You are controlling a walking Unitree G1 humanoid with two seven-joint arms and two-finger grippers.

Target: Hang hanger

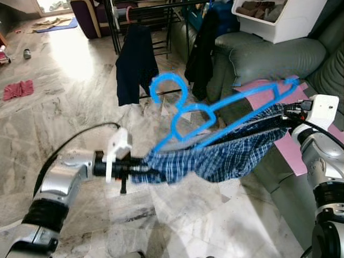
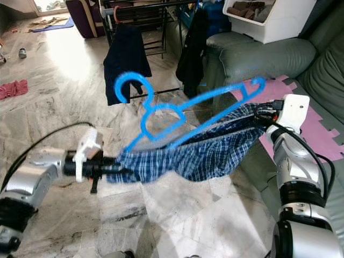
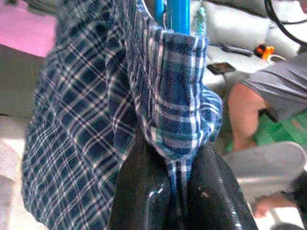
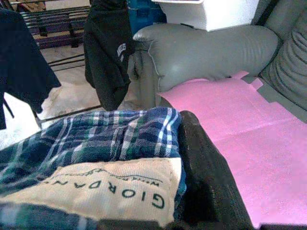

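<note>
Marble floor (image 1: 80, 70), drying rack (image 1: 156, 16) at 12 o'clock. Blue hanger (image 1: 215, 110) mid-air, plaid shorts (image 1: 226, 156) only partly on it. Left end effector (image 1: 141, 167) and right end effector (image 1: 280, 115) pinch fabric ends. Fitting step, I'd say; next needs hanger's right end into the waistband.

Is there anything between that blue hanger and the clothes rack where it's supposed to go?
Nothing visible stands between them. The blue hanger, only its left end inside the plaid shorts, is held up by the left hand and right hand; open marble floor leads to the clothes rack, where dark garments hang.
</note>
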